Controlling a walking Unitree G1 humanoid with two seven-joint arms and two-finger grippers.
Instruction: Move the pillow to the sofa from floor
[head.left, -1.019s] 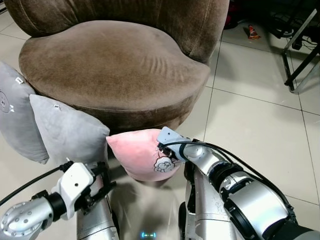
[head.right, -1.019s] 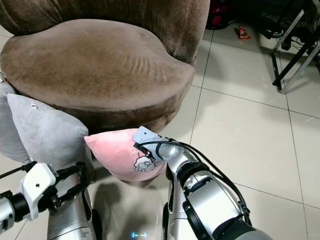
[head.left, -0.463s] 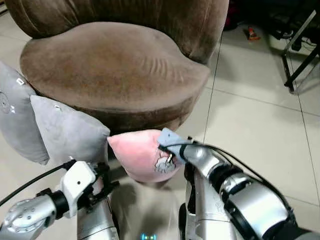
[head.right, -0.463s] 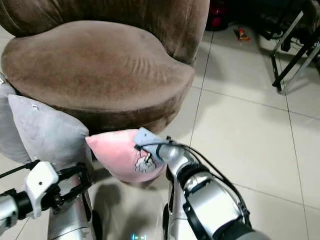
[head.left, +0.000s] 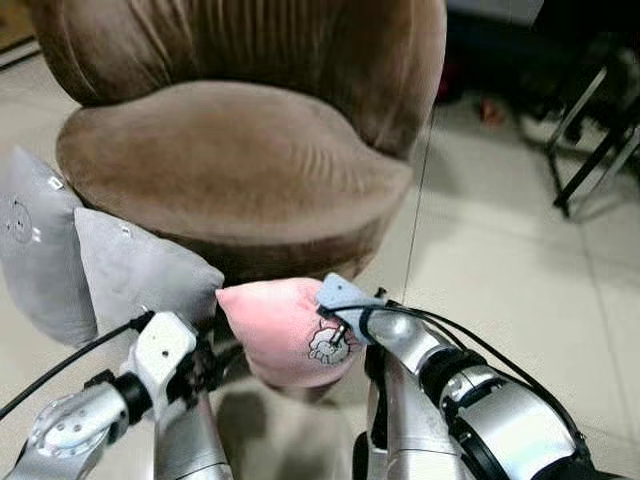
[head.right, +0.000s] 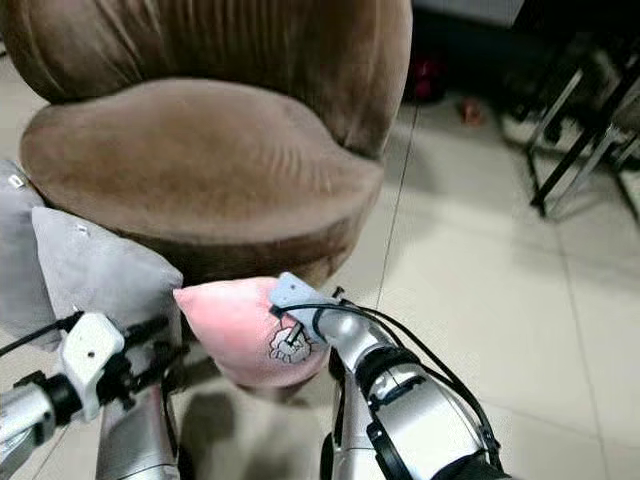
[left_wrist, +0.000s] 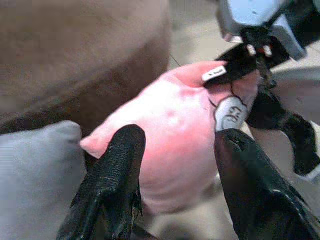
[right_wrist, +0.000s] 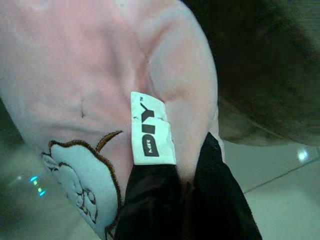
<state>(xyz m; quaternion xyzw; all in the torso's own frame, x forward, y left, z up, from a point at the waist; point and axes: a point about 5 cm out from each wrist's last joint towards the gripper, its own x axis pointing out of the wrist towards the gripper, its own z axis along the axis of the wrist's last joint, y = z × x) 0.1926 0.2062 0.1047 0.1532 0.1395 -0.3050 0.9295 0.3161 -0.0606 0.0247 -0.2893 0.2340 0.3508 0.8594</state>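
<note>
While pinched at its edge: pink pillow, just below the sofa seat front.
Right pincer: pressed onto the pillow.
Left pincer: spread, beside the pillow.

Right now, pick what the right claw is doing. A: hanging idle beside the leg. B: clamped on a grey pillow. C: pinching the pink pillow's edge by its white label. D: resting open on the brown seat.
C: in the right wrist view the right claw has its black fingers closed on the edge of the pink pillow, right beside the white label.
</note>
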